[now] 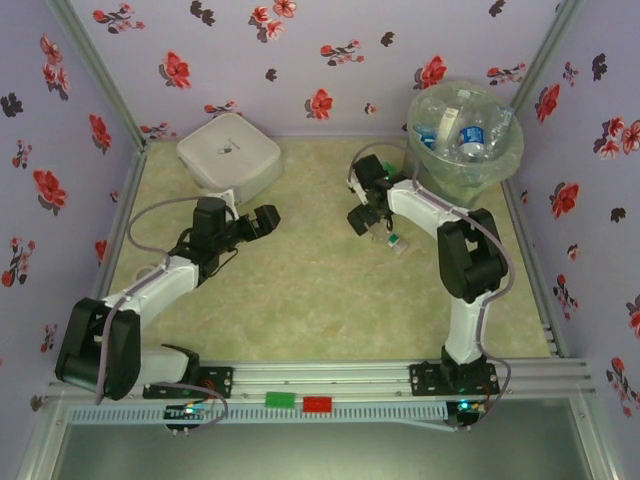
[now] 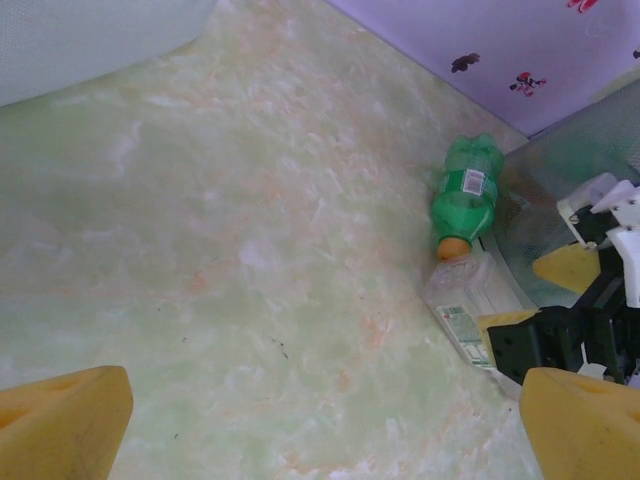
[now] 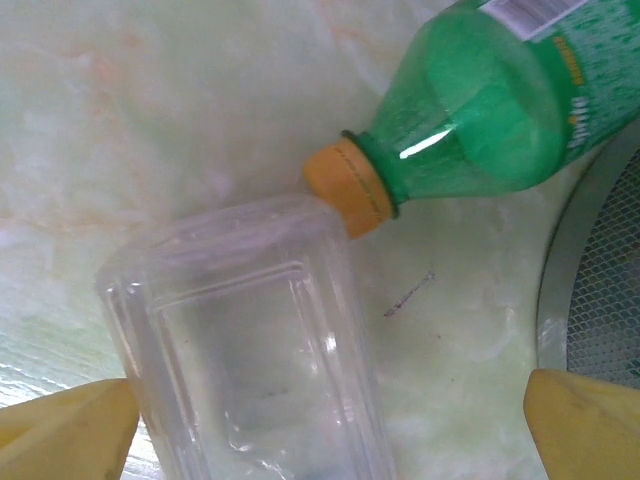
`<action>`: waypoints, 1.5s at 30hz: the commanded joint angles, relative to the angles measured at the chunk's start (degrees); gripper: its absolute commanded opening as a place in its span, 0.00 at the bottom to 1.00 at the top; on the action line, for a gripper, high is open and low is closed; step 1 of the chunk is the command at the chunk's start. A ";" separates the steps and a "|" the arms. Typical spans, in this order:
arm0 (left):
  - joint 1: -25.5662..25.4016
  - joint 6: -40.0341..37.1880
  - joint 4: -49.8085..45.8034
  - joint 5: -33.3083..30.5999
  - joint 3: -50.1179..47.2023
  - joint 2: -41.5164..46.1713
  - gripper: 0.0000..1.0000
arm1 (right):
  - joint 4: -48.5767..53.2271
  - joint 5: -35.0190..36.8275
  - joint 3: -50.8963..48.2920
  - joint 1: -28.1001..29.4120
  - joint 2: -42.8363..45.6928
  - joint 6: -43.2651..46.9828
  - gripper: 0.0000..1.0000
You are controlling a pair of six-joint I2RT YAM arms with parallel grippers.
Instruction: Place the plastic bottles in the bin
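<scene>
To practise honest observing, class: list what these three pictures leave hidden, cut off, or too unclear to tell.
- Top view: how many plastic bottles lie in the bin; they overlap under glare.
- Right wrist view: the green bottle, base cut off by the top right corner.
- Right wrist view: the clear bottle, lower end cut by the bottom edge.
- Left wrist view: print on its label, too small and blurred.

White square box [image 1: 228, 152] on a pale green marbled tabletop [image 1: 300, 300], flowered walls [image 1: 330, 60] around.
The box has rounded corners and sits in the far left corner of the tabletop, close to the lilac walls printed with red and dark flowers. A small green block [image 1: 281, 400] and a red block [image 1: 317, 404] lie side by side on the metal rail [image 1: 360, 378] along the near edge.
</scene>
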State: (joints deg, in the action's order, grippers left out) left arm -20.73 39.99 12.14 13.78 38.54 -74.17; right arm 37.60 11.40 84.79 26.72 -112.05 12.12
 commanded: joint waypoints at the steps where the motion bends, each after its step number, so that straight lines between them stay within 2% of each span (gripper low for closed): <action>1: -0.11 -0.92 -0.23 0.97 0.16 1.41 1.00 | 3.61 -1.00 2.04 -0.27 -2.09 1.69 1.00; 8: -0.10 -0.98 -0.45 0.85 0.22 1.51 1.00 | 2.40 -5.13 -0.31 0.00 -3.18 0.02 0.98; 16: -0.15 -0.64 -0.36 0.90 0.31 1.48 1.00 | 1.68 -7.48 -1.15 0.50 -4.71 -1.13 0.83; 23: -0.18 -0.66 -0.36 0.90 0.30 1.55 1.00 | 1.87 -7.53 -1.10 0.88 -5.17 -2.12 0.76; 25: -0.10 -0.70 -0.45 0.85 0.31 1.54 1.00 | 1.42 -7.62 -1.30 0.94 -5.04 -2.50 0.72; 29: -0.10 -0.66 -0.63 0.85 0.21 1.61 1.00 | 1.16 -8.98 -1.21 1.22 -4.94 -3.54 0.55; 33: -0.10 -0.83 -0.71 0.88 -0.20 1.99 1.00 | -0.90 -12.36 -2.40 1.43 -1.79 -4.76 0.48; 45: -0.01 -2.82 -2.77 0.15 -1.18 4.15 1.00 | -7.55 -21.43 -2.33 1.32 15.10 -8.96 0.43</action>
State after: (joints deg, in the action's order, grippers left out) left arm -20.73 39.48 11.07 13.76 38.46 -71.81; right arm 32.25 -6.52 80.68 27.81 -101.06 5.32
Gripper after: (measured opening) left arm 0.998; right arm 0.536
